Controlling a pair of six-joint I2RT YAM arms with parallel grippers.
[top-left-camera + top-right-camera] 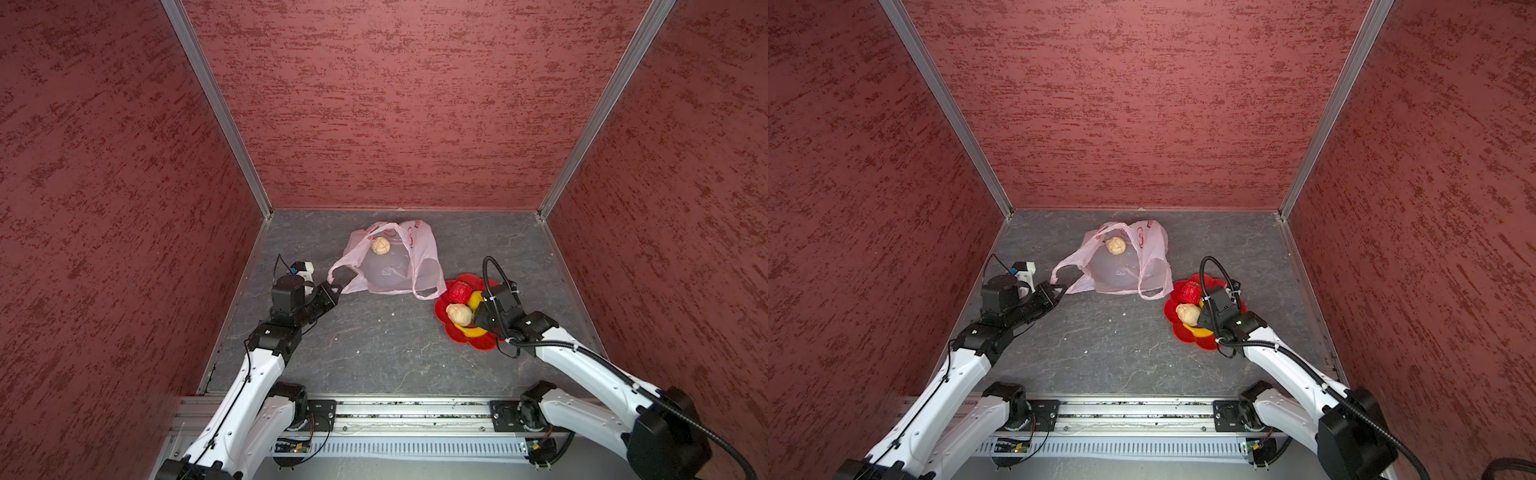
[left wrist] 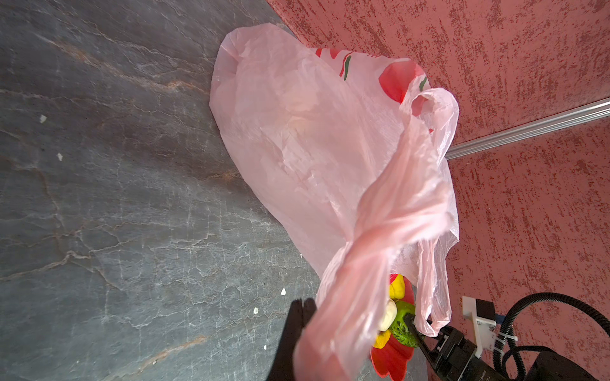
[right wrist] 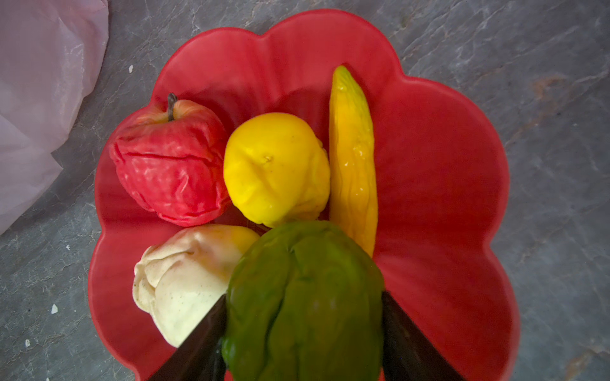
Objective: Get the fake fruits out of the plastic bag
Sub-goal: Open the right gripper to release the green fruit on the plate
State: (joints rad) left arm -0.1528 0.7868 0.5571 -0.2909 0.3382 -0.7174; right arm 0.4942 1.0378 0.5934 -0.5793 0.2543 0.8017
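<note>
The pink plastic bag (image 1: 390, 266) (image 1: 1121, 266) lies open at the back of the table with one beige lumpy fruit (image 1: 380, 245) (image 1: 1115, 245) inside. My left gripper (image 1: 334, 287) (image 2: 303, 301) is shut on the bag's left loop handle (image 2: 363, 257), holding it stretched. My right gripper (image 3: 303, 295) is shut on the green fruit (image 3: 297, 257) low over the red dish (image 3: 445, 198) (image 1: 471, 340). In the dish lie a red apple (image 3: 168, 165), a yellow round fruit (image 3: 277, 168), a banana (image 3: 353, 158) and a beige lumpy fruit (image 3: 178, 283) (image 1: 458, 314).
Red textured walls close in the grey stone table on three sides. A metal rail (image 1: 415, 415) runs along the front edge. A small white and black device (image 1: 305, 268) sits on my left arm's wrist. The bag's right handle (image 1: 430, 291) lies next to the dish.
</note>
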